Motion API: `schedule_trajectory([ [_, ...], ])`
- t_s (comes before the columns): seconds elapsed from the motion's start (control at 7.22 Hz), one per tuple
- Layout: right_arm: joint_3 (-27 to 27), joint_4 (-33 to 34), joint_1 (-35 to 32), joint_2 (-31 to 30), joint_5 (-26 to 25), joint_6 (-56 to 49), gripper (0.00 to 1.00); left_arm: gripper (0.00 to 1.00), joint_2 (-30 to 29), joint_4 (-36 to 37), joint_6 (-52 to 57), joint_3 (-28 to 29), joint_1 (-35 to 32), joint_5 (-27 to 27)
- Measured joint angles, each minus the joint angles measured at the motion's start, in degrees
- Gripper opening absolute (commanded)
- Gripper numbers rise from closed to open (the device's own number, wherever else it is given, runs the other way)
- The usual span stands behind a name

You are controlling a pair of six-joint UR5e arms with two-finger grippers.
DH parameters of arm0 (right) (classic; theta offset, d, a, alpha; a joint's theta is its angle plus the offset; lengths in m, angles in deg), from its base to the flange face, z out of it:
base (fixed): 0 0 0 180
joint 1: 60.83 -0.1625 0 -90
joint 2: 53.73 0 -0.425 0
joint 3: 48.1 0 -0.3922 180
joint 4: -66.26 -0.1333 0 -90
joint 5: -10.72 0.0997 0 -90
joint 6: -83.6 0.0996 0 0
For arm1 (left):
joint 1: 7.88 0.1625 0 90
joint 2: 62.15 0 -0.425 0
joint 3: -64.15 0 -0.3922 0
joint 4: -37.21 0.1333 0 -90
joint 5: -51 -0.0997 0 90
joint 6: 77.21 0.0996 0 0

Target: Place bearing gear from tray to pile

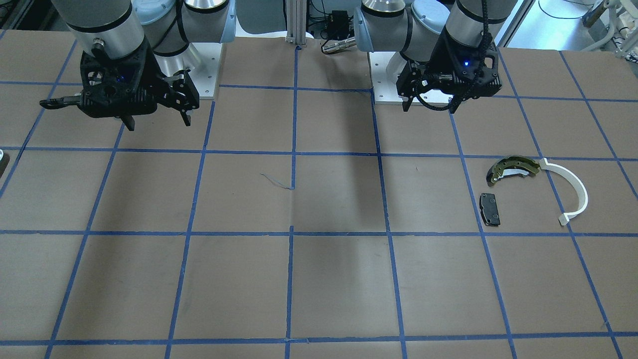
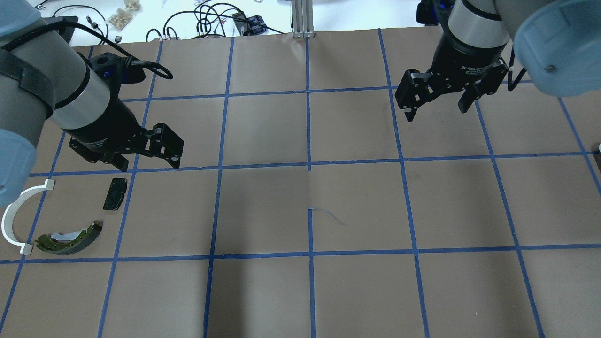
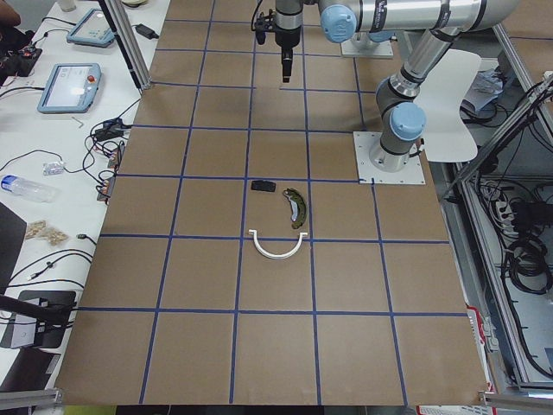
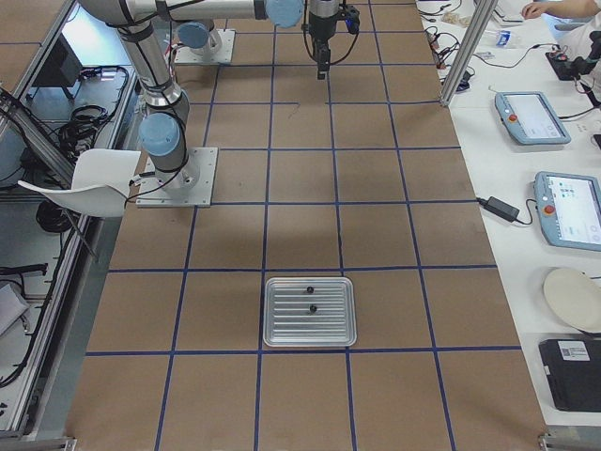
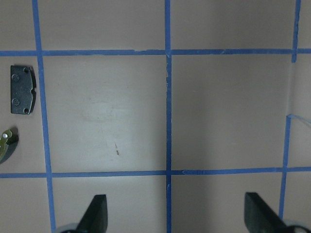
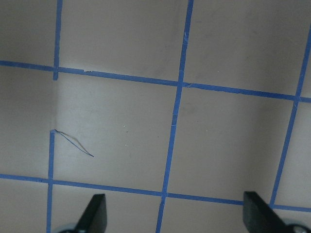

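The pile lies on the table's left side: an olive-gold brake shoe (image 2: 70,238), a white half-ring strip (image 2: 14,220) and a small black pad (image 2: 115,193). It also shows in the front view, with the shoe (image 1: 513,168), the strip (image 1: 573,192) and the pad (image 1: 490,208). My left gripper (image 2: 148,162) hangs open and empty just beyond the pad (image 5: 23,90). My right gripper (image 2: 436,111) hangs open and empty over bare table at the far right. A ribbed silver tray (image 4: 310,324) shows whole only in the exterior right view, with two small dark parts (image 4: 313,307) on it, too small to identify.
The table is brown paper with a blue tape grid (image 2: 309,164). The arm base plates (image 1: 384,75) stand at the robot's edge. Cables and small bags (image 2: 122,19) lie beyond the far edge. Tablets (image 4: 531,117) rest on a side bench.
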Motion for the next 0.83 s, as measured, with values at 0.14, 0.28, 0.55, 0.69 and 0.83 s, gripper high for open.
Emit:
schedule_trajectory([
  [0.14,0.0,0.0,0.1,0.0,0.0,-0.3,1.00,1.00,0.0,0.0,0.0,0.1,0.0,0.0],
  [0.28,0.0,0.1,0.3,-0.1,0.2,-0.7,1.00,1.00,-0.1,0.0,0.0,0.2,0.0,0.0],
  [0.55,-0.1,0.0,0.1,-0.3,0.8,0.2,1.00,1.00,-1.3,0.0,0.0,1.3,0.3,0.1],
  [0.69,-0.1,-0.4,0.0,-0.3,0.9,1.2,1.00,1.00,-2.2,-0.1,0.0,2.2,0.5,0.1],
  [0.83,0.0,-1.1,0.1,-0.1,0.9,1.5,1.00,1.00,-3.4,-0.2,0.0,3.7,0.5,0.1],
])
